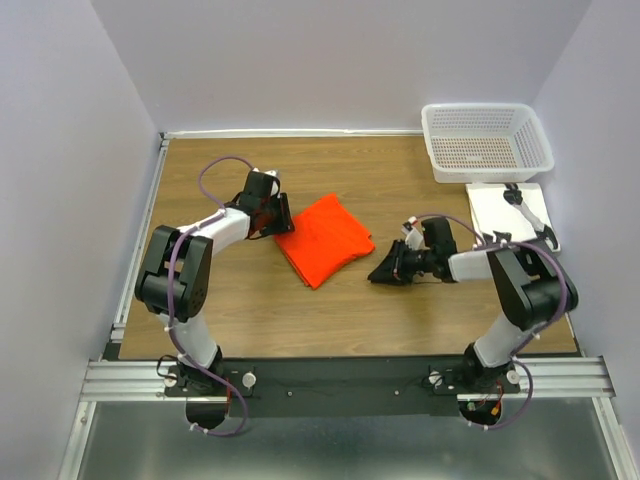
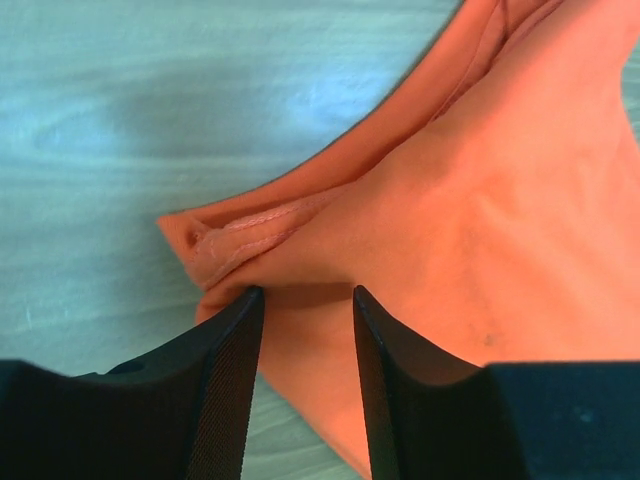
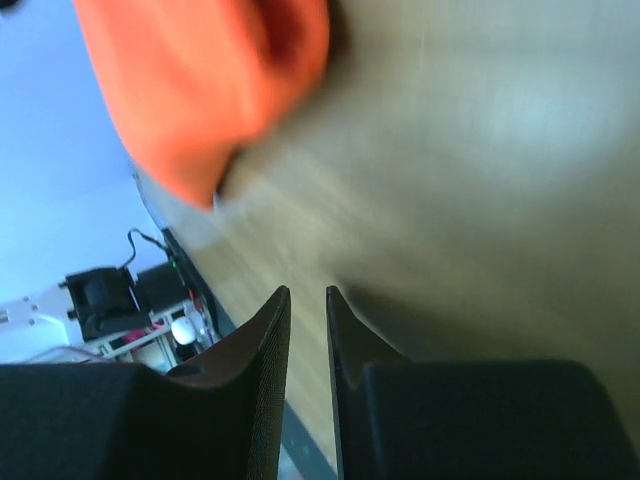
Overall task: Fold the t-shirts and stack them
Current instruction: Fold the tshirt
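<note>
We see the folded t-shirt (image 1: 324,238) at the desk (image 1: 250,310) centre. Our left hand (image 1: 283,218), at its nine o'clock corner, is spread open astride a hemmed edge. Our right hand (image 1: 385,272), at four o'clock, is nearly clenched, empty. Thin, limp cloth: we'd pinch stitched hems.

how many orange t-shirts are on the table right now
1 visible: a folded orange-red t-shirt mid-table, between the left claw and right claw. More could lie hidden within its folds.
</note>
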Controlling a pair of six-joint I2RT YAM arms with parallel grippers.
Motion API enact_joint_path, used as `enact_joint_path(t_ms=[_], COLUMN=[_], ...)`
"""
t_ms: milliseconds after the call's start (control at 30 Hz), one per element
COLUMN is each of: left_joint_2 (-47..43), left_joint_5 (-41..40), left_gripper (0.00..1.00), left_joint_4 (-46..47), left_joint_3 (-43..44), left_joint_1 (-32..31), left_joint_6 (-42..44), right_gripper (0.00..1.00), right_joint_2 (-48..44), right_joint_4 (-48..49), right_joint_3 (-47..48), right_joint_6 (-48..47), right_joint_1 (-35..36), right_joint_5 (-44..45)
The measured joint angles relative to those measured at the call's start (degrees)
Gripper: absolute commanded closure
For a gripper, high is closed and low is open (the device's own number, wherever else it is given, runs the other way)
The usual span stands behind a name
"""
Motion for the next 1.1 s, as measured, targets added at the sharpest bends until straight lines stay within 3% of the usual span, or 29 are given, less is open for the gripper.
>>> enact_joint_path(t_ms=[133, 233, 333, 600, 933, 1100], left_joint_2=[0.07, -1.33, -4.26, -8.63, 1.73, 4.48], left_joint_5=[0.76, 0.92, 0.94, 0.85, 0.94, 1.44], left_gripper=[0.42, 0.41, 0.41, 0.65, 0.73, 0.73], left_joint_4=[0.2, 0.63, 1.79, 6.86, 8.76, 10.69], left_joint_3=[2.19, 2.34, 1.36, -2.89, -2.99, -1.09], left_joint_1=[-0.26, -0.61, -0.61, -0.61, -0.61, -0.52], left_joint_6=[1.29, 1.51, 0.87, -2.54, -3.39, -3.76], right_gripper=[0.69, 0.58, 0.53, 0.52, 0.52, 0.52], right_joint_2=[-7.56, -11.19, -10.12, 8.81, 32.0, 37.81], right_joint_4=[-1.97, -2.71, -2.54, 7.26, 14.1, 17.62], right_joint_3=[-3.15, 1.07, 9.18, 33.05, 48.72, 48.89], right_joint_6=[0.42, 0.48, 0.74, 5.9, 15.89, 20.61], right_joint_1=[0.0, 0.07, 0.61, 8.0, 13.6, 12.13], right_joint_5=[0.5, 0.61, 0.85, 2.12, 9.25, 12.72])
